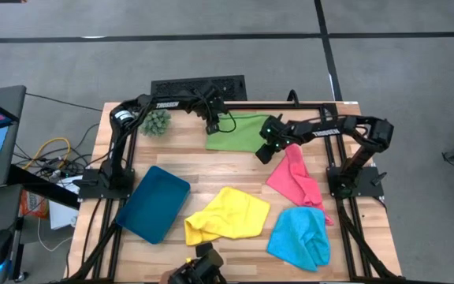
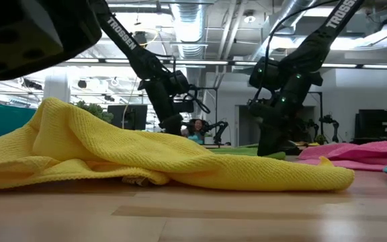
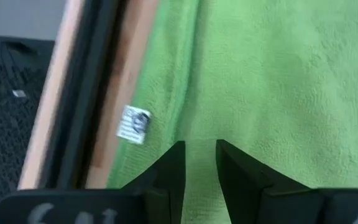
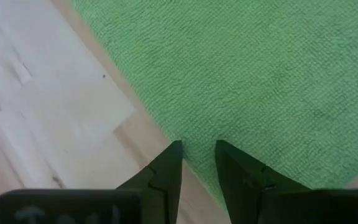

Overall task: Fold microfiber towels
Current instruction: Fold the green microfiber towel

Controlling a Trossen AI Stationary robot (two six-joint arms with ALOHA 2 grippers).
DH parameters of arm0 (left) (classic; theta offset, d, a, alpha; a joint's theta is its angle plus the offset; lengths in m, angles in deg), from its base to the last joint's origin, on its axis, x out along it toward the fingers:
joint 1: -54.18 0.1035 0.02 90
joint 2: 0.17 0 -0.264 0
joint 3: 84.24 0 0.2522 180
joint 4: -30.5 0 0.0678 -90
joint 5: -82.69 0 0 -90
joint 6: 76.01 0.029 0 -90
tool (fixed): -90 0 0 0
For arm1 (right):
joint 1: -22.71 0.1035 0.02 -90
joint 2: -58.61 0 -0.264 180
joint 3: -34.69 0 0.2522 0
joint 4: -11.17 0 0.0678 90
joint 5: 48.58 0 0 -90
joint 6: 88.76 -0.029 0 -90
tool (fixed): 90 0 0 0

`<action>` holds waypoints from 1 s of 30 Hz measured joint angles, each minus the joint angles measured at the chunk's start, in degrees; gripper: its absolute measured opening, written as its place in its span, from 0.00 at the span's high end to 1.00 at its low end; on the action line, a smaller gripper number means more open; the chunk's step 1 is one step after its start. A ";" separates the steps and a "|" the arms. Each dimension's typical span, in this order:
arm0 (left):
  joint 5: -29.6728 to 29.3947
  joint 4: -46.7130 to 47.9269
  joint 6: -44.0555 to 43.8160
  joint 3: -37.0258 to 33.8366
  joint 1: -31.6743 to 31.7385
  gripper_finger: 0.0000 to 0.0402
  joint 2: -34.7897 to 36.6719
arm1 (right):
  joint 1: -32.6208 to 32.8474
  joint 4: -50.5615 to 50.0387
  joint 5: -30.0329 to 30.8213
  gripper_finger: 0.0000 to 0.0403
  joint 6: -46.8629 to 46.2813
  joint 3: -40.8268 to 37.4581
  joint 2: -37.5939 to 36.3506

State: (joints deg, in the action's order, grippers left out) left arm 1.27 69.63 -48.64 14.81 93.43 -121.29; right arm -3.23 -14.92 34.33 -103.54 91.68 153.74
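Nearest the front edge of the bench (image 1: 235,170) lie the crumpled yellow towel (image 1: 228,214), about midway along it, and the light blue towel (image 1: 301,236) toward the front right corner; the dark teal tray (image 1: 153,203) sits toward the front left; behind the blue one, by the right edge, the pink towel (image 1: 294,178) is bunched up; the green towel (image 1: 240,132) lies spread flat at the middle of the far edge, a small white label (image 3: 133,124) showing at its hem beside the dark frame rail (image 3: 86,93); the left pincer (image 3: 198,152) is down over the towel's left part, its fingers narrowed to a small gap with nothing gripped between them; the right pincer (image 4: 197,151) is at the towel's right front edge, just as narrow, its tips straddling the hem where cloth meets bare wood; the spiky green plant ball (image 1: 156,121) sits near the far left corner.
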 joint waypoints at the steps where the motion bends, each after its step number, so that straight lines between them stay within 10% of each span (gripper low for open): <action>1: 0.00 -0.14 0.07 -0.02 -0.14 0.80 0.00 | 0.41 0.02 -0.01 0.69 -0.22 -0.15 -0.03; 21: -9.61 -8.78 -2.82 0.77 3.06 0.95 0.46 | 2.30 2.07 -0.39 0.70 -2.28 -0.33 0.16; 30: 23.68 -0.12 -18.62 0.69 4.79 1.00 11.01 | 2.31 2.09 -0.51 0.70 -1.98 -0.35 0.18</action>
State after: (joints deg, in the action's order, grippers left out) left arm 24.95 69.51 -67.26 15.50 98.22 -110.28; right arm -0.92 -12.83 33.82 -105.52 91.33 153.92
